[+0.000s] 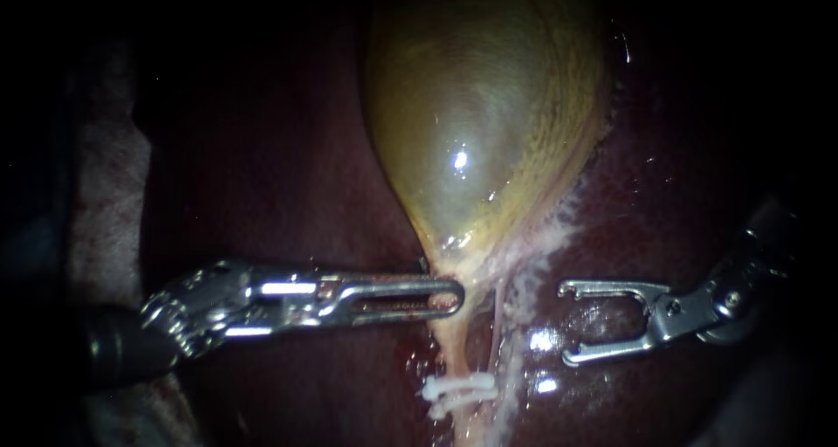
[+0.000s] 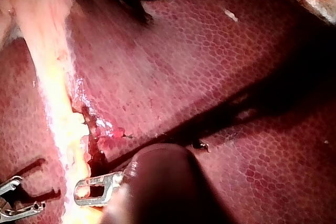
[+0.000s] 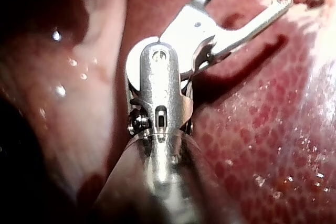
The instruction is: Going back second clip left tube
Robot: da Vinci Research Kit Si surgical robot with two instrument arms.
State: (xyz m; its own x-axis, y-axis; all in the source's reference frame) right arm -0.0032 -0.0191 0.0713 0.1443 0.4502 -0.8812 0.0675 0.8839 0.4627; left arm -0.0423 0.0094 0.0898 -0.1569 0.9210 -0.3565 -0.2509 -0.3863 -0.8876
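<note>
Liver: dark red, filling the frame around everything else.
Gallbladder: yellow-green sac at upper centre, tapering to a narrow neck at mid-frame.
Left instrument: comes in from the left edge, pincer closed on the gallbladder's neck.
Right instrument: comes in from the right edge, pincer wide open and empty, right of centre.
Left tube: pale, running from the neck down to lower centre.
Clip: white, across the left tube near the bottom edge.
</note>
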